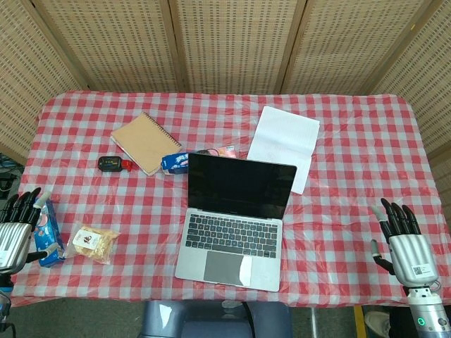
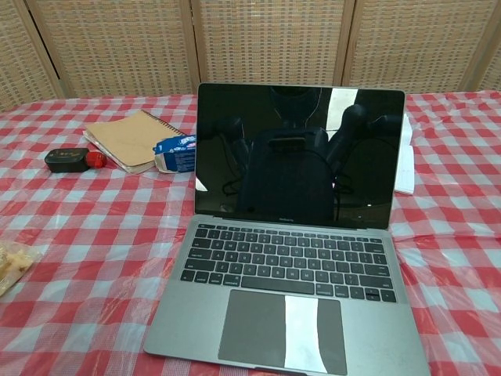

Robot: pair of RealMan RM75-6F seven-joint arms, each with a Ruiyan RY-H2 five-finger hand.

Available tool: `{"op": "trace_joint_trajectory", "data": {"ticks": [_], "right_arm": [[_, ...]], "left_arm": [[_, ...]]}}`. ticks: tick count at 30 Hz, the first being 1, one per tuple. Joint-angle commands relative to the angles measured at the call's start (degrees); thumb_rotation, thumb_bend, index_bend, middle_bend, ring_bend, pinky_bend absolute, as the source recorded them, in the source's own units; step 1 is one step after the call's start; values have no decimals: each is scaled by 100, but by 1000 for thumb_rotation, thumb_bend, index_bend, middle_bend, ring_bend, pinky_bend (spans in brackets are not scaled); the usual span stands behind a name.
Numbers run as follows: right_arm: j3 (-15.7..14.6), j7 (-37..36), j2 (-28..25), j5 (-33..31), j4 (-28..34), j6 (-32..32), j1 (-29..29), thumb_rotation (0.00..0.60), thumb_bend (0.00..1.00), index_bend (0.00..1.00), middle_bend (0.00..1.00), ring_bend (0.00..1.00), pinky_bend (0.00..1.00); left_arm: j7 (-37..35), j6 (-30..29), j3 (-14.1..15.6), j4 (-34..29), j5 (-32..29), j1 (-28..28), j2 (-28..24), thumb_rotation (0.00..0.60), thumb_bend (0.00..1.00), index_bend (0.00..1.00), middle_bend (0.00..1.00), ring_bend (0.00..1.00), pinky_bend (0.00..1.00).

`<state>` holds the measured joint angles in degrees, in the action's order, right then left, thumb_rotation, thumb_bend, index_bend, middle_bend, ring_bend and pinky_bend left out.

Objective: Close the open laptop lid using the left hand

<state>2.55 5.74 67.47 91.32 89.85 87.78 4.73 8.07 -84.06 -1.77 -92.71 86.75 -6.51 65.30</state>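
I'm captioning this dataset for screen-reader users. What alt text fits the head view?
An open laptop with a dark screen sits mid-table on a red checked cloth, while the left hand and right hand hover open at the table's near corners. Behind it lie a tan notebook and white paper.

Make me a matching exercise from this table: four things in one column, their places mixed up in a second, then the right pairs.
Things:
1. laptop
2. spiral notebook
3. white paper
4. snack bag

Places:
A. behind the laptop, toward the table's right side
B. near the front edge on the left, close to the left hand
C. middle of the table, lid raised, screen dark
D. rear left, beside a small black and red device

Pairs: 1-C, 2-D, 3-A, 4-B
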Motion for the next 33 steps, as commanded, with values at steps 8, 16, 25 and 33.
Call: {"op": "trace_joint_trajectory", "data": {"ticks": [8,16,25,33], "right_arm": [[54,195,41,-81,40,15,-7,600,735,0,0,0,0],[152,230,95,-282,-20,-125,60,600,751,0,0,0,0],[200,247,173,-469,-165,-312,132,600,751,0,0,0,0],[245,320,141,-684,-137,-442,154,600,751,0,0,0,0]], "left_arm": [[171,146,-34,-284,5,-122,-121,600,173,0,0,0,0],[-60,862,-361,-718,-62,-756,-473,600,701,0,0,0,0],[-429,2184,-822,-947,-442,-1774,-901,600,1000,0,0,0,0],[-148,2838,-1320,-748,-914,-2689,-557,600,1000,77,0,0,115]]}}
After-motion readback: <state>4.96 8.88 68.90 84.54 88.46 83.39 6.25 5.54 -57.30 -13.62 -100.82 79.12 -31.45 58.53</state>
